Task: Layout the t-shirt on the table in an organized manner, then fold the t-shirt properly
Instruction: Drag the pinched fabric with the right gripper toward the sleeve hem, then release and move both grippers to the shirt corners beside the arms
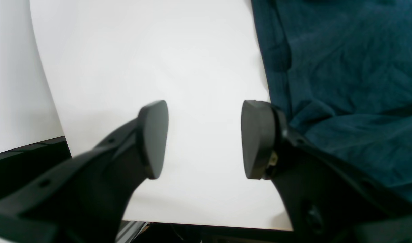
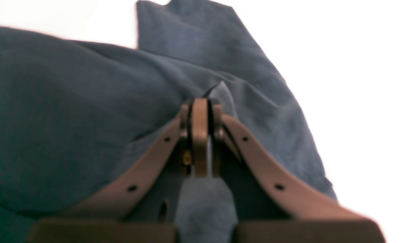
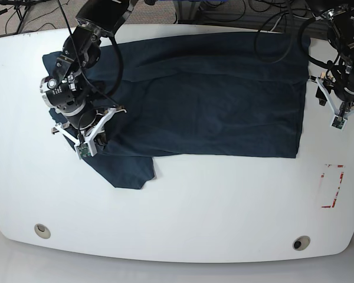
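The base view shows the t-shirt [image 3: 206, 94] lying spread over the far half of the white desk [image 3: 183, 212], mostly flat, with some long soft creases. One sleeve [image 3: 128, 168] sticks out toward the near side at the view's left, and the straight side edge of the t-shirt is at the view's right. The right gripper [image 3: 89, 141] is at the view's left, down on the cloth just beside this sleeve. In the right wrist view its jaws are pressed together and a small peak of the dark blue fabric [image 2: 219, 92] stands up between them, so it is holding the t-shirt. The left gripper [image 1: 204, 138] is at the view's right, just beside the t-shirt's side edge. In the left wrist view its jaws are wide apart with only bare desk between them; the cloth lies next to one finger [image 1: 258, 138]. A red-white tape rectangle [image 3: 332, 186] is on the desk near the left arm, and two round grey grommet holes [image 3: 42, 230] are along the near edge.
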You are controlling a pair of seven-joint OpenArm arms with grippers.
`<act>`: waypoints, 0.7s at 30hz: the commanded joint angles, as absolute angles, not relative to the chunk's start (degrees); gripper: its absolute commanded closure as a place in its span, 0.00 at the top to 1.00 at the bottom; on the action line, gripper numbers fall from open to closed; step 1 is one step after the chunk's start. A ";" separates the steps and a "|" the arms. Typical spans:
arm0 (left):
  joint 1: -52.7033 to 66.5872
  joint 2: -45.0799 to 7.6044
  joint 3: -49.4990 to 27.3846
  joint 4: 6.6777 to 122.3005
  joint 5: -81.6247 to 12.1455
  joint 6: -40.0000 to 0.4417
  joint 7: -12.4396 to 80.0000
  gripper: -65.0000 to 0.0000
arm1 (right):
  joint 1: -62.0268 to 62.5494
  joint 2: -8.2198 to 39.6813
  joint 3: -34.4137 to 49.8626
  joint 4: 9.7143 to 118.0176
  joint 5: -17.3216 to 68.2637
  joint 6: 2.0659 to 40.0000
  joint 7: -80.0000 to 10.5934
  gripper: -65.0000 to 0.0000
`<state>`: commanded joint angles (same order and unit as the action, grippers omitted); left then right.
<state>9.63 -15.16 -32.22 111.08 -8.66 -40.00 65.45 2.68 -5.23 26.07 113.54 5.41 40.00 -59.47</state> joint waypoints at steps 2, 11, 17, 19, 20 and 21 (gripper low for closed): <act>9.63 -15.16 -32.22 111.08 -8.66 -40.00 65.45 0.49 | 2.68 -5.23 26.07 113.54 5.41 40.00 -59.47 0.01; 9.80 -15.16 -32.22 111.08 -8.92 -40.00 65.45 0.49 | 2.07 -2.15 26.59 114.07 5.14 40.00 -59.47 0.57; 10.77 -14.64 -32.40 111.08 -9.10 -40.00 65.89 0.49 | -1.98 0.48 31.60 114.77 5.76 40.00 -59.47 0.66; 12.00 -13.14 -32.57 111.25 -9.19 -40.00 65.80 0.49 | -3.56 0.84 33.54 114.77 5.76 40.00 -59.47 0.65; 12.53 -12.70 -32.66 111.34 -9.27 -40.00 65.80 0.49 | -4.79 1.01 34.59 114.77 5.76 40.00 -59.47 0.65; 12.88 -12.26 -32.66 111.34 -9.45 -40.00 65.80 0.49 | -5.58 1.27 35.56 114.86 5.76 40.00 -59.47 0.65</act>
